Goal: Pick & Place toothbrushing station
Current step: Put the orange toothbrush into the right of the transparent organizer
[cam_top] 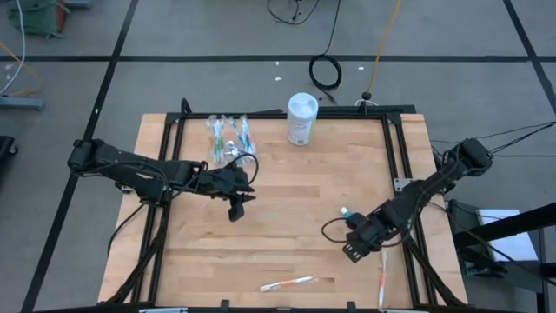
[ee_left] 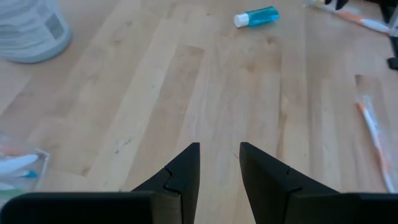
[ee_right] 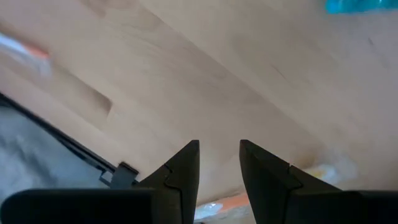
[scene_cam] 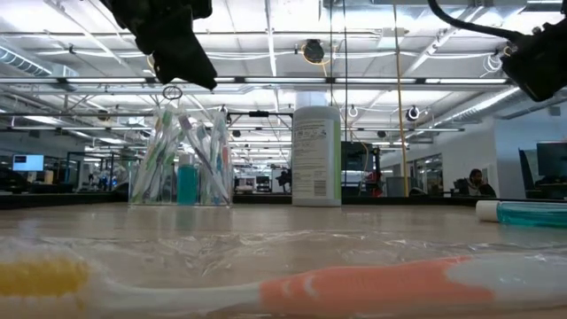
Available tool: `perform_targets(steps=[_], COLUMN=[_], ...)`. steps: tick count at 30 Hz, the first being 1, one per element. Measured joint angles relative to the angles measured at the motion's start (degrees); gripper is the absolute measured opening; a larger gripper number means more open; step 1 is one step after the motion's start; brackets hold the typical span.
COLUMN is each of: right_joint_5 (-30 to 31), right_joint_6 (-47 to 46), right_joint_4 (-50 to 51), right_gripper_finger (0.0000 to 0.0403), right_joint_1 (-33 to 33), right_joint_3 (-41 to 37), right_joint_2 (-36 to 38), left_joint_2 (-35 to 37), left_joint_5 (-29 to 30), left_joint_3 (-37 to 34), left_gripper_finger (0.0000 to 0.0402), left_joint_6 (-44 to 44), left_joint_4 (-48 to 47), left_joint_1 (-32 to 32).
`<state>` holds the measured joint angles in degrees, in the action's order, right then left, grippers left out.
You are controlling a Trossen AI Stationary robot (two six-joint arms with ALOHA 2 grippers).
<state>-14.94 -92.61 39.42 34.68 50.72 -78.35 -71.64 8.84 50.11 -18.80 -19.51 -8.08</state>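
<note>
The left gripper (cam_top: 236,207) hangs above bare wood left of the table's (cam_top: 287,252) middle, its fingers (ee_left: 180,174) a narrow gap apart and holding nothing. The clear cup (cam_top: 230,137) of toothbrushes stands just beyond it toward the far edge, beside the white canister (cam_top: 301,119). The right gripper (cam_top: 354,248) hovers over the right side of the table, also parted narrowly and empty. A teal tube (cam_top: 349,213) lies on the wood just beside it, on its far side. One orange-and-white toothbrush (cam_top: 287,283) lies near the front edge, left of this gripper, and another toothbrush (cam_top: 382,276) lies just in front of the gripper at the front right.
</note>
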Motion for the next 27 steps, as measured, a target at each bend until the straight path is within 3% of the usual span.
perform_targets(steps=[12,19,27], right_joint_5=[-0.31,-0.37,-0.39], right_joint_6=[-32.36,-34.69,-34.11], right_joint_4=[2.10,0.26,-5.37], right_gripper_finger=[0.0109,0.0109,0.0109], right_joint_1=[10.87,15.26,15.47], right_joint_3=[-1.81,-6.30,-11.92], right_joint_2=[-0.09,-0.11,-0.11], left_joint_2=[0.00,0.00,0.00], left_joint_5=[0.79,0.79,0.79], left_joint_3=[0.00,0.00,0.00], left_gripper_finger=[0.0118,0.0118,0.0118], left_joint_6=[7.78,8.29,8.18], left_joint_4=[-0.61,-0.61,-0.61], left_joint_1=[0.00,0.00,0.00])
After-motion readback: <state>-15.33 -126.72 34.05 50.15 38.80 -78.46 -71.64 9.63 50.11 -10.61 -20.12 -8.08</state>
